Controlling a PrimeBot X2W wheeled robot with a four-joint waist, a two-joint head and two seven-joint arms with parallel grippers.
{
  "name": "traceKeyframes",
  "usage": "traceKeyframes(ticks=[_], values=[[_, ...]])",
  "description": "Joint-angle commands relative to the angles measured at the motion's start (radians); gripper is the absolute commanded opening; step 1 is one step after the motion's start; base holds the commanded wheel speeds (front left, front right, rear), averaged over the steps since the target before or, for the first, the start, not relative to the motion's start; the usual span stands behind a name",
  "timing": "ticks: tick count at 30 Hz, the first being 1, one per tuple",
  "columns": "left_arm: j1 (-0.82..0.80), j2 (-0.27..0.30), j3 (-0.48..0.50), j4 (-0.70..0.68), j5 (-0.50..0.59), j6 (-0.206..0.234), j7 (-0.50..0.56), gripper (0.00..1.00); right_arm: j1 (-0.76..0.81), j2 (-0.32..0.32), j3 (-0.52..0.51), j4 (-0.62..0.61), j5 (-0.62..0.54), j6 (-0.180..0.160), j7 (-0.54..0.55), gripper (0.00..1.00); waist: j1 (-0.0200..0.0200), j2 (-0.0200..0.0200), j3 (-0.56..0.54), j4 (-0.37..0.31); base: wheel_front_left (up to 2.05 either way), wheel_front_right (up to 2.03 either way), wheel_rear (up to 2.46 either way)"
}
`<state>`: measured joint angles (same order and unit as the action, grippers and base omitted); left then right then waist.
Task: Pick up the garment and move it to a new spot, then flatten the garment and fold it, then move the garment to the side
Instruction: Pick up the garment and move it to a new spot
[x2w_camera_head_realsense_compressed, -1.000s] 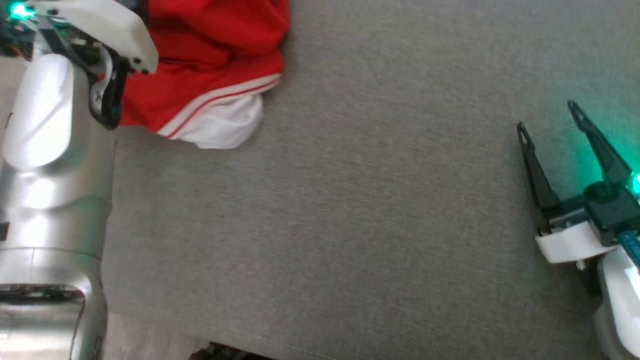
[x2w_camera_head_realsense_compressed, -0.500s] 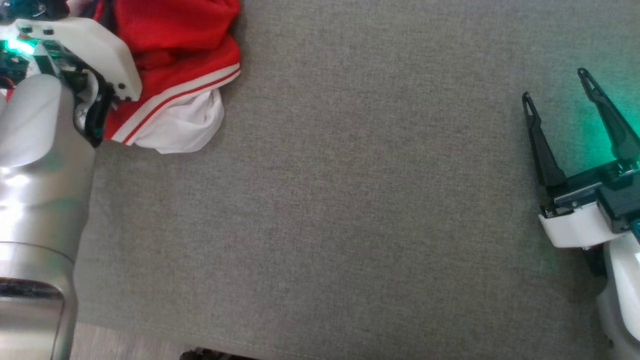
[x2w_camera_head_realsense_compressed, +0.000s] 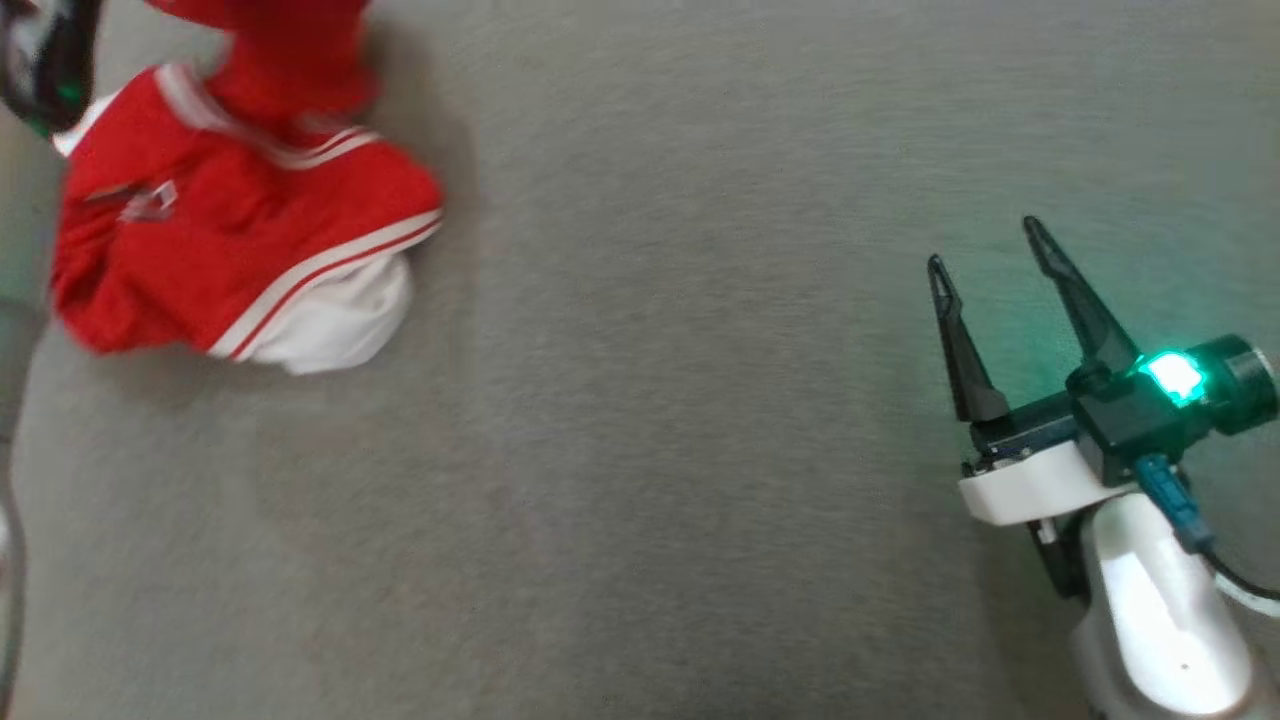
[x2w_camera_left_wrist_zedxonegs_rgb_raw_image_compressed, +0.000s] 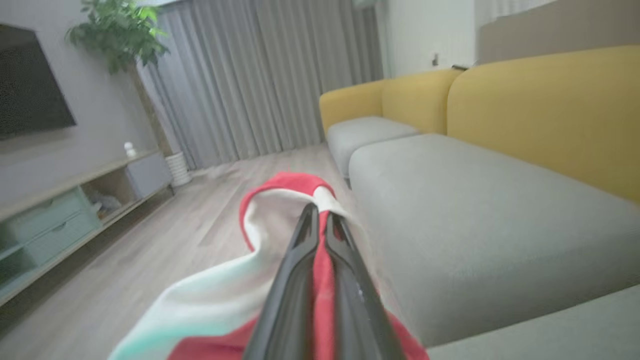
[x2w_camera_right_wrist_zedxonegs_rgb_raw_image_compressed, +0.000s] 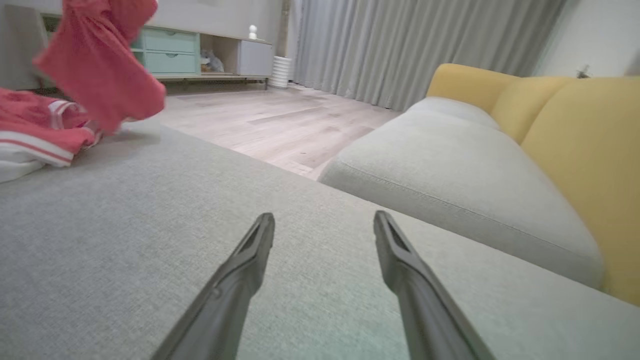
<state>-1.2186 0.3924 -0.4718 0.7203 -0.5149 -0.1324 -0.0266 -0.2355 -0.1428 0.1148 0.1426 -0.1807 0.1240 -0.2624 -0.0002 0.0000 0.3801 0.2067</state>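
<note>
Grey woven cushion (x2w_camera_head_realsense_compressed: 650, 400) spreads wide under both arms. Closest in the left wrist view, the left gripper (x2w_camera_left_wrist_zedxonegs_rgb_raw_image_compressed: 317, 212) has its two dark fingers pressed together on a fold of the red and white garment (x2w_camera_left_wrist_zedxonegs_rgb_raw_image_compressed: 280, 200), which drapes over and beside them.

In the head view, the bulk of the garment lies bunched at the far left of the cushion. One part rises up out of frame, though blur makes its exact shape hard to judge.

At the lower right, the right gripper (x2w_camera_head_realsense_compressed: 982, 245) is over bare cushion with its fingers spread wide, holding nothing, well apart from the garment.

Beyond are a yellow sofa back (x2w_camera_left_wrist_zedxonegs_rgb_raw_image_compressed: 545, 110), a pale wooden floor (x2w_camera_right_wrist_zedxonegs_rgb_raw_image_compressed: 280, 125), a low cabinet (x2w_camera_right_wrist_zedxonegs_rgb_raw_image_compressed: 165, 55) against the wall, and long grey curtains (x2w_camera_left_wrist_zedxonegs_rgb_raw_image_compressed: 260, 75).
</note>
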Motion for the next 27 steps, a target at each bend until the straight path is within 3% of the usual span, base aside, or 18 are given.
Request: traceKeyframes(ticks=[1, 7, 9, 12, 16, 20, 26, 27], values=[[-0.088, 0.064, -0.01, -0.086, -0.018, 0.002, 0.022, 0.0, 0.011, 0.025, 0.016, -0.023, 0.013, 0.007, 0.001, 1.0, 0.0002, 0.0, -0.091, -0.128, 0.0, 0.0, 0.0], [-0.17, 0.087, -0.103, -0.27, -0.045, 0.002, 0.083, 0.0, 0.016, 0.079, -0.005, -0.028, 0.052, 0.007, 0.001, 1.0, 0.0002, 0.0, -0.138, -0.317, 0.0, 0.0, 0.0], [-0.179, 0.081, -0.116, -0.295, -0.051, 0.002, 0.09, 0.0, 0.02, 0.084, -0.007, -0.03, 0.062, 0.007, 0.001, 1.0, 0.0002, 0.0, -0.145, -0.348, 0.0, 0.0, 0.0], [-0.199, 0.054, -0.144, -0.343, -0.067, 0.002, 0.103, 0.0, 0.028, 0.091, -0.009, -0.037, 0.086, 0.007, 0.001, 1.0, 0.0002, 0.0, -0.157, -0.438, 0.0, 0.0, 0.0], [-0.173, -0.024, -0.163, -0.327, -0.113, 0.003, 0.101, 0.0, 0.038, 0.092, -0.008, -0.065, 0.215, 0.007, 0.001, 1.0, 0.0002, 0.0, -0.165, -0.547, 0.0, 0.0, 0.0], [-0.07, -0.081, -0.198, -0.296, -0.156, 0.003, 0.086, 0.0, 0.049, 0.092, -0.025, -0.095, 0.262, 0.007, 0.001, 1.0, 0.0002, 0.0, -0.138, -0.569, 0.0, 0.0, 0.0], [0.241, -0.095, -0.242, -0.206, -0.189, 0.017, -0.045, 0.0, 0.053, 0.092, 0.006, -0.092, 0.27, 0.007, 0.001, 1.0, 0.0002, 0.0, -0.092, -0.545, 0.0, 0.0, 0.0], [0.297, -0.102, -0.239, -0.184, -0.196, 0.028, -0.088, 0.29, 0.053, 0.092, 0.011, -0.09, 0.272, 0.007, 0.001, 1.0, 0.0002, 0.0, -0.086, -0.537, 0.0, 0.0, 0.0]])
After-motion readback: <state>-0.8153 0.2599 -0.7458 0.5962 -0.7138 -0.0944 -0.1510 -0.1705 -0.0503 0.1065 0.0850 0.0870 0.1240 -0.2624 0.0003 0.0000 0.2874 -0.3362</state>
